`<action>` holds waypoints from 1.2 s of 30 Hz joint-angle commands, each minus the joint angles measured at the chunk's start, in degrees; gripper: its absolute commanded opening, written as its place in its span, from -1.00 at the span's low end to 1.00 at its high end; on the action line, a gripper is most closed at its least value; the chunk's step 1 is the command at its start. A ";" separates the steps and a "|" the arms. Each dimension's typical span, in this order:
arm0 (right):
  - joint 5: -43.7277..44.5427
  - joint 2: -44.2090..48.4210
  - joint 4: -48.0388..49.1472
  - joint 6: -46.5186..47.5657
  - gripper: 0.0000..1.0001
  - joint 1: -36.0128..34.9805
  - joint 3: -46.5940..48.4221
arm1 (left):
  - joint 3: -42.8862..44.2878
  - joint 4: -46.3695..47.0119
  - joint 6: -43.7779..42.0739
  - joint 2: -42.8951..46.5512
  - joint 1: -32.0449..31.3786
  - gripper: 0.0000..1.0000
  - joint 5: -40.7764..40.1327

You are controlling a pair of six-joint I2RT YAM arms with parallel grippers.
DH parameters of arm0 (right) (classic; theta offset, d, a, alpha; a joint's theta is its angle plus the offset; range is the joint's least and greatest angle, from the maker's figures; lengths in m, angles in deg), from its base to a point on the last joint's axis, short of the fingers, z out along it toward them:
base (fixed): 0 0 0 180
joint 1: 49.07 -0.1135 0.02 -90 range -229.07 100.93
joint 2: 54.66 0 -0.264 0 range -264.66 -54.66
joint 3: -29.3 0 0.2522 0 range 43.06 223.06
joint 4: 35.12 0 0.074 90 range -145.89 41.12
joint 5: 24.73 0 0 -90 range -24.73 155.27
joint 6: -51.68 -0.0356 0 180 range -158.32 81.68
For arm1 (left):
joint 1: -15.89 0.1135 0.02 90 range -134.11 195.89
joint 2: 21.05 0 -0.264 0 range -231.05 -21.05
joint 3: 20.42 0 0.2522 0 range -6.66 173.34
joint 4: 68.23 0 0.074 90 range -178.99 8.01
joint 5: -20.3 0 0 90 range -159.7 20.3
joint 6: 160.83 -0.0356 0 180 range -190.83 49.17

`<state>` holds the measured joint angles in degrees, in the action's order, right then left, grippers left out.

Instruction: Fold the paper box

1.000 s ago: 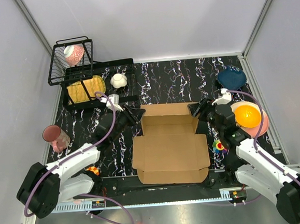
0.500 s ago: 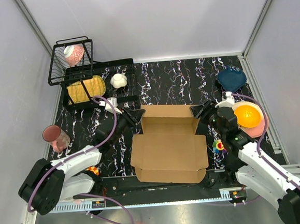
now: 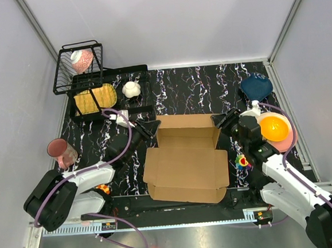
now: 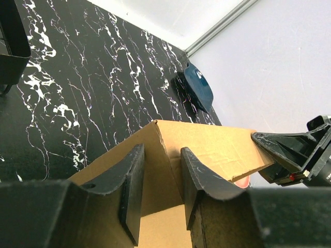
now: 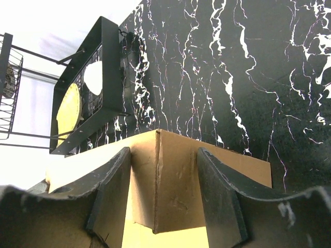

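Compared with a second ago, the right gripper [image 5: 164, 151] has drawn closer over the back right corner of the paper box [image 3: 187, 168], and the flat front panel has skewed slightly. The left gripper [image 4: 161, 150] has barely shifted at the back left corner.

The box lies in the middle of the black marbled table [image 3: 197, 87], between the two arms. Its back wall is raised and its broad front panel lies flat toward the bases.

The right jaws are spread, one on each side of their corner fold. The left fingers also sit either side of their corner, with cardboard filling the gap. You cannot tell whether they pinch it.

The step in hand appears to be squaring the two back corners. To do it well, close both sides evenly and keep each crease centred between the fingers. Hold the side flaps upright so the sheet does not slide or twist.

Containers:
- The wire basket [image 3: 64, 71] holds a pink patterned item.
- The black rack [image 3: 141, 68] holds a yellow plate [image 3: 95, 98] and a small white piece [image 3: 131, 89].
- An orange bowl [image 3: 274, 128] sits on a pink plate.
- The blue bowl [image 3: 256, 86] and the pink cup [image 3: 60, 152] show no contents.
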<state>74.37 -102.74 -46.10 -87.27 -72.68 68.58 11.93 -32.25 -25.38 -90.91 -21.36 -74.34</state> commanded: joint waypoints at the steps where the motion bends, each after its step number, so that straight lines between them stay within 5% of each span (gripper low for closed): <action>1: -5.50 -4.31 -21.94 -2.64 -0.09 -0.99 -5.30 | -5.31 -14.14 -1.24 -4.23 -1.94 -0.48 4.82; 4: -5.76 -0.37 -22.30 -4.13 -0.01 -0.99 -6.53 | -5.67 -14.23 -1.33 -2.65 -1.94 -0.48 4.82; 8: -4.10 9.72 -23.35 -5.02 0.54 -0.91 -6.54 | -4.88 -16.77 -1.94 -0.19 -1.94 -0.43 4.82; 10: -2.61 12.73 -23.53 -4.84 0.64 -0.91 -5.83 | -4.18 -17.83 -2.38 0.87 -1.86 -0.42 3.15; 20: -1.72 14.94 -16.06 0.78 0.80 -0.82 -1.44 | -1.98 -22.49 -2.65 3.24 -1.86 -0.31 1.40; 28: -4.53 14.06 -11.31 2.19 0.47 -0.91 -3.10 | 0.74 -26.09 -3.09 5.79 -1.86 0.07 -0.36; 32: -5.06 14.06 -10.87 1.67 0.05 -0.91 -5.04 | 2.41 -26.27 -3.18 4.31 -1.86 0.10 0.25; 36: -5.24 15.64 -11.05 0.70 -0.16 -0.91 -7.93 | 2.77 -24.86 -2.65 2.89 -1.86 0.10 1.04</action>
<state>71.84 -87.46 -53.99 -86.96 -73.05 64.30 15.32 -47.25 -25.77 -85.03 -22.61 -75.52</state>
